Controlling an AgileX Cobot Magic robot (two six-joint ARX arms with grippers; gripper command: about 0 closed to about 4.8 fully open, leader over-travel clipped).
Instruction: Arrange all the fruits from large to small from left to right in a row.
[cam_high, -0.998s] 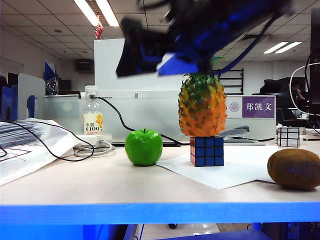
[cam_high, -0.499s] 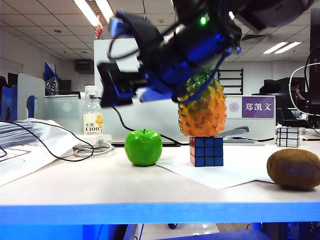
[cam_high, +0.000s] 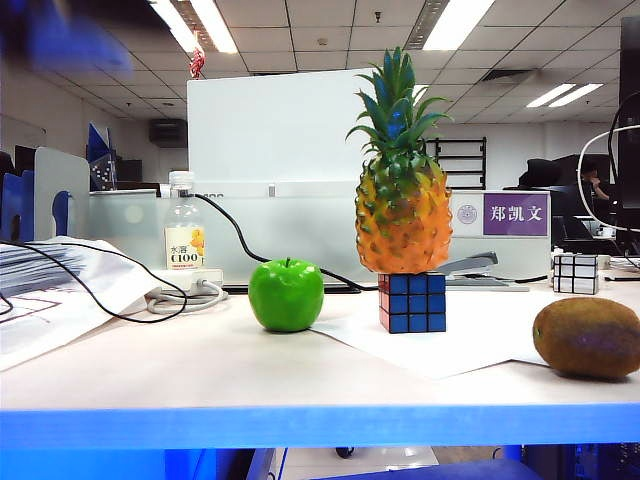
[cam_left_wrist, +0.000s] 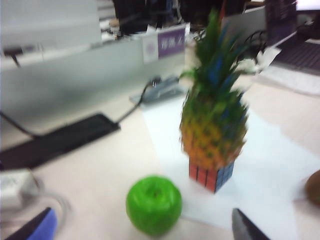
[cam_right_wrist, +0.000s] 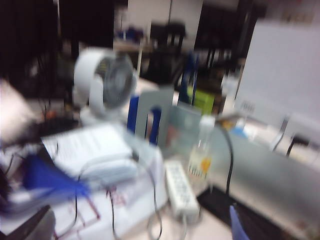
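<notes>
Pineapple (cam_high: 404, 208): upright on the blue cube (cam_high: 413, 302), not on the table, so still to be set at the row's left end.
Apple (cam_high: 286, 294): left of the cube, near it (wrong side for second place).
Kiwi (cam_high: 587, 338): well right of the cube, already at the small end.
Left gripper (cam_left_wrist: 145, 227): high up, left of the apple, fingers spread, empty.
Right gripper (cam_right_wrist: 140, 225): far from the cube, over papers, spread, empty.

Only fingertips of the left gripper (cam_left_wrist: 145, 231) show in its wrist view: one bright blue and rounded, the other (cam_left_wrist: 247, 227) dark grey and pointed. The right gripper (cam_right_wrist: 135, 226) shows a blurred dark grey finger (cam_right_wrist: 30, 227) and a slim blue tip opposite. A blue smear in the exterior view's upper left corner is the left gripper.
</notes>
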